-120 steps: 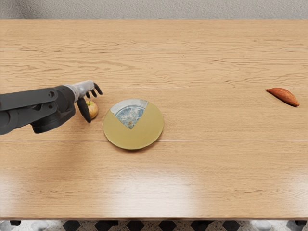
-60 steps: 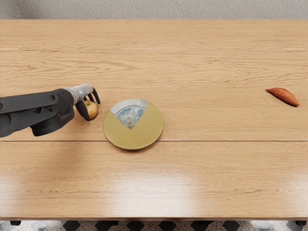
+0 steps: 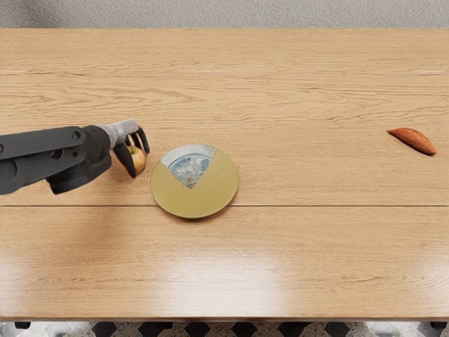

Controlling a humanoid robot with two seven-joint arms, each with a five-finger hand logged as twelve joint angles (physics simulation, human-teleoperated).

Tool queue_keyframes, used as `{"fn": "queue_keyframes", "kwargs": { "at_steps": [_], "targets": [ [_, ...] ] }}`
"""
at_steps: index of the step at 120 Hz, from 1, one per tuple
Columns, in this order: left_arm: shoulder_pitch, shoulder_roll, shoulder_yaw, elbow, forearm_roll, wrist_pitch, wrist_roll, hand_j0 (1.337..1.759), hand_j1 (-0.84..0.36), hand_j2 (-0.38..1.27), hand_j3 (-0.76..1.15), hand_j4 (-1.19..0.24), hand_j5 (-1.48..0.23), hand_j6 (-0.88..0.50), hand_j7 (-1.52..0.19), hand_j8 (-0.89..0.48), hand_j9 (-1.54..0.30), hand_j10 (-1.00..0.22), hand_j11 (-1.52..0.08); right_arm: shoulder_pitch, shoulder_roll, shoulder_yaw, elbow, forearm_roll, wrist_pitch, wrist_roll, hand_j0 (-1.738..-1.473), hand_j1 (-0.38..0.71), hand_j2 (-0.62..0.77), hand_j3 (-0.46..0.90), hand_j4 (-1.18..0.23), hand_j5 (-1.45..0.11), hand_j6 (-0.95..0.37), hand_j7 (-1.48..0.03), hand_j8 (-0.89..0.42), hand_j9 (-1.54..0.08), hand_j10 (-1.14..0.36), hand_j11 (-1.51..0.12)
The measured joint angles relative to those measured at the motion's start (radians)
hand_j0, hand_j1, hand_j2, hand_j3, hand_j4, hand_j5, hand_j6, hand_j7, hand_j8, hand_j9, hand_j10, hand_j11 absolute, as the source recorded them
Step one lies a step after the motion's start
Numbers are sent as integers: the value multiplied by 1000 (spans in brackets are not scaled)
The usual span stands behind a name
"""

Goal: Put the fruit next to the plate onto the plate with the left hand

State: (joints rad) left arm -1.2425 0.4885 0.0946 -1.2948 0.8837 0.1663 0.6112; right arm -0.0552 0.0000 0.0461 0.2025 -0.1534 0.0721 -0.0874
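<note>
left robot hand [image 3: 130, 146] curled around the apple [image 3: 139, 159], gripping it; plate [image 3: 207, 198] on the bench [image 3: 295, 260] just right of hand, apart.

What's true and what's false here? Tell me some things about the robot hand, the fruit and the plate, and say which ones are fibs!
1. The left robot hand curls its fingers around the apple. True.
2. The plate is round and yellowish with a bluish wedge. True.
3. The apple lies on the plate. False: it is beside the plate's left rim, in the hand.
4. The orange-red thing touches the plate. False: it lies far away, near the right edge of the table.
</note>
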Motion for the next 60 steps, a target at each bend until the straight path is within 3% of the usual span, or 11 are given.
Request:
{"fn": "queue_keyframes", "kwargs": {
  "at_steps": [22,60],
  "targets": [
    [0,21,-118,2,-92,0,-1,1655,-281,458,0,-654,-893,-484,-882,-412,-888,-643,-883,0,0,0,0,0,0,0,-1658,-327,-4,0,-19,-24,-19,-24,-19,-24,-18,-24],
    [-14,18,-256,0,-263,-72,0,1657,-271,410,0,-641,-862,-494,-851,-431,-849,-643,-849,0,0,0,0,0,0,0,-1658,-327,-4,0,-19,-24,-18,-24,-18,-24,-18,-24]
  ]
}}
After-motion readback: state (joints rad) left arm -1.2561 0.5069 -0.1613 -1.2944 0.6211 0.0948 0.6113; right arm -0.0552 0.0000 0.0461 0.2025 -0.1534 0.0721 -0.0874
